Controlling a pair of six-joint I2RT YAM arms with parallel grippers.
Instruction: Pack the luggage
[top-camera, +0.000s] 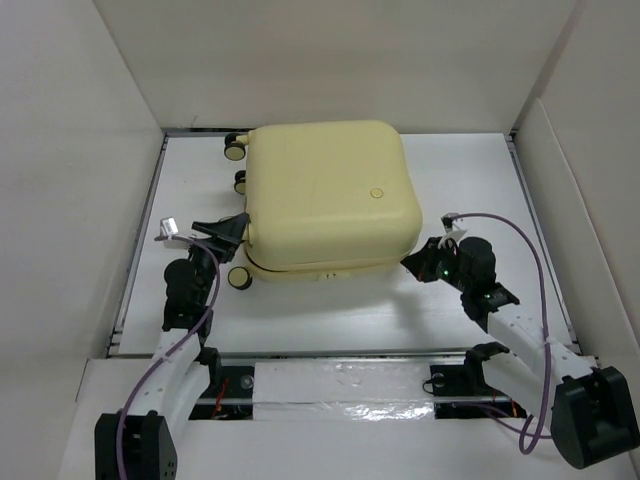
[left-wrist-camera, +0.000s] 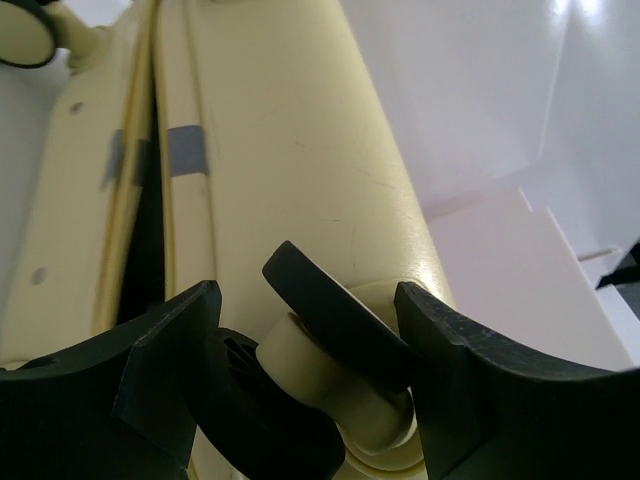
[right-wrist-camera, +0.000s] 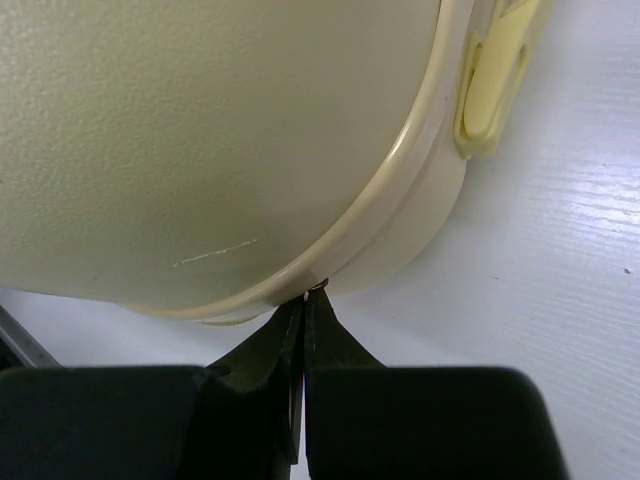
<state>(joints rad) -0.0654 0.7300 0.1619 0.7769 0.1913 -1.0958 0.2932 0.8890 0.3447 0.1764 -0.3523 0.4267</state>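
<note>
The luggage (top-camera: 325, 195) is a pale yellow hard-shell suitcase lying flat and closed in the middle of the table. It also fills the left wrist view (left-wrist-camera: 290, 150) and the right wrist view (right-wrist-camera: 200, 130). My left gripper (top-camera: 228, 232) is at its left side, and its jaws (left-wrist-camera: 305, 300) clamp a black-and-yellow caster wheel (left-wrist-camera: 330, 320) from both sides. My right gripper (top-camera: 415, 262) is at the front right corner. Its fingers (right-wrist-camera: 305, 310) are pressed together on a small metal zipper pull (right-wrist-camera: 316, 288) at the seam.
Other wheels stick out at the suitcase's far left (top-camera: 235, 147) and front left (top-camera: 240, 278). A yellow clasp (right-wrist-camera: 490, 90) sits on the shell's edge. White walls enclose the white table (top-camera: 470, 180) on three sides. A foil-covered rail (top-camera: 340, 385) runs along the near edge.
</note>
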